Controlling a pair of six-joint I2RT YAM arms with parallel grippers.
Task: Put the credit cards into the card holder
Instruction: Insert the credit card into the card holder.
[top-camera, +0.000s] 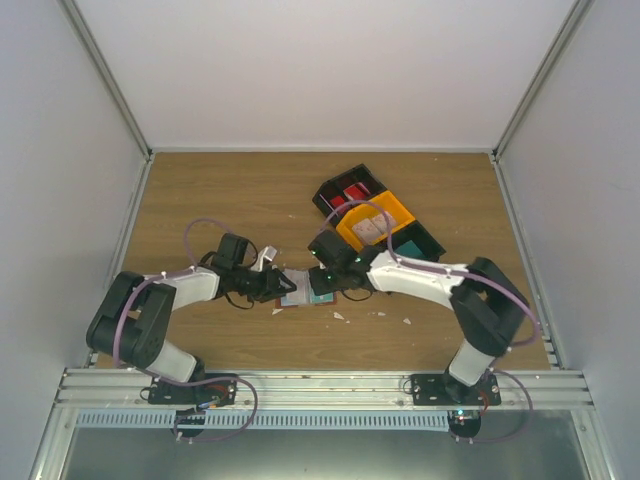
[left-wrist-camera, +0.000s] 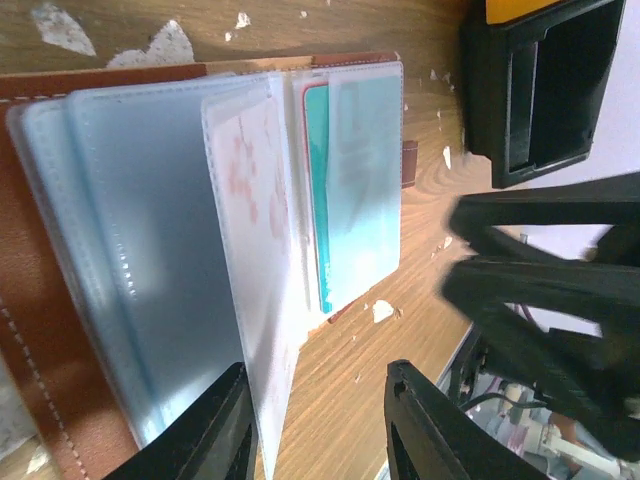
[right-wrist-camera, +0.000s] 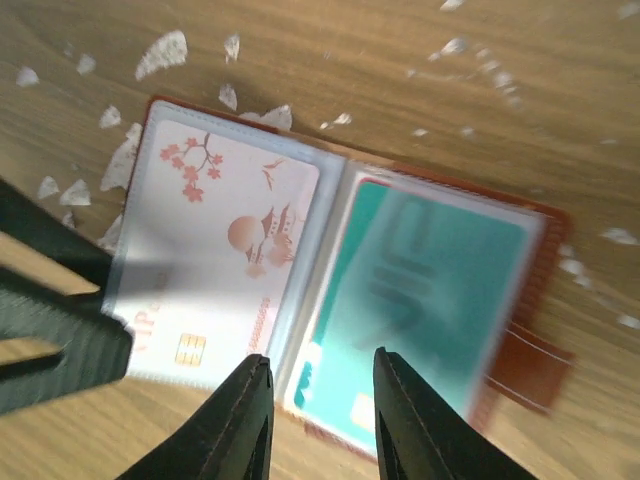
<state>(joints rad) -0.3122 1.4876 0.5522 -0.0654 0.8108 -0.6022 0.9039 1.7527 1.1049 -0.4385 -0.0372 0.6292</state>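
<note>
Black plastic fingers (right-wrist-camera: 250, 425) of the right hand (right-wrist-camera: 318, 420) fill the 6 o'clock edge of its wrist view. They are spread apart and pinch nothing, above the reddish-brown stitched-leather card holder (left-wrist-camera: 25, 330). It lies open and flat near the middle of the wood-grain tabletop (top-camera: 230, 190), between the two hands. Inside are glossy clear-plastic sleeves (left-wrist-camera: 150, 250).

One sleeve, at 9 o'clock in the right wrist view, holds a white plastic card (right-wrist-camera: 215, 250) printed with pink blossoms, a round orange-pink shape and a gold chip. Its neighbour at 3 o'clock holds a teal plastic card (right-wrist-camera: 430, 290). A short leather snap tab (right-wrist-camera: 528, 368) juts from the holder's 4 o'clock edge.

The left hand (left-wrist-camera: 320, 430) is also spread, with one sleeve leaf standing loose between its fingers. Small torn white scraps (right-wrist-camera: 160, 52) dot the wood. At 1 o'clock from the holder sits a black-and-orange three-compartment plastic tray (top-camera: 398, 212), with red cards (top-camera: 350, 192) in its 11 o'clock compartment.
</note>
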